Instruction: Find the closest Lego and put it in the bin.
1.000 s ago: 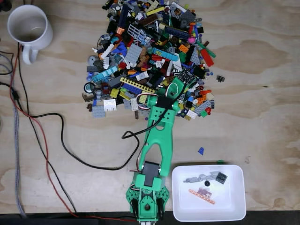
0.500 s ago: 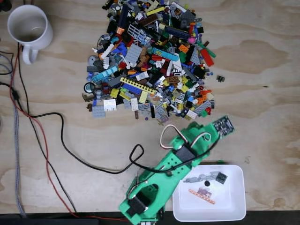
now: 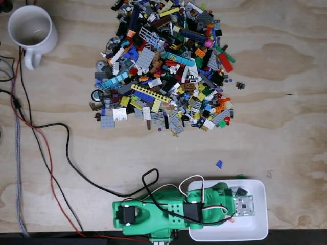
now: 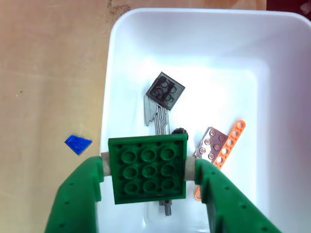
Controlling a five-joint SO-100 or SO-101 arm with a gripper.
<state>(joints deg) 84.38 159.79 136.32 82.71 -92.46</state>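
Note:
In the wrist view my gripper [image 4: 148, 170] is shut on a dark green square Lego plate [image 4: 146, 160], held flat between the green fingers [image 4: 80, 194]. It hangs over the white bin [image 4: 272, 58]. Inside the bin lie a dark grey square plate [image 4: 165, 90], a grey piece [image 4: 155, 115], an orange beam [image 4: 231, 141] and a brownish plate [image 4: 210, 144]. In the fixed view the green arm [image 3: 168, 212] lies along the bottom edge, its wrist over the bin [image 3: 261, 224]. The big Lego pile [image 3: 163, 66] sits at the top centre.
A small blue Lego piece [image 3: 219, 164] lies on the wood just outside the bin, also seen as the blue piece [image 4: 77, 144] in the wrist view. A white mug [image 3: 31, 31] stands at top left. Cables [image 3: 51, 148] run down the left side.
The arm has left the lower right of the pile, swung right and drawn back, and now reaches over the bin.

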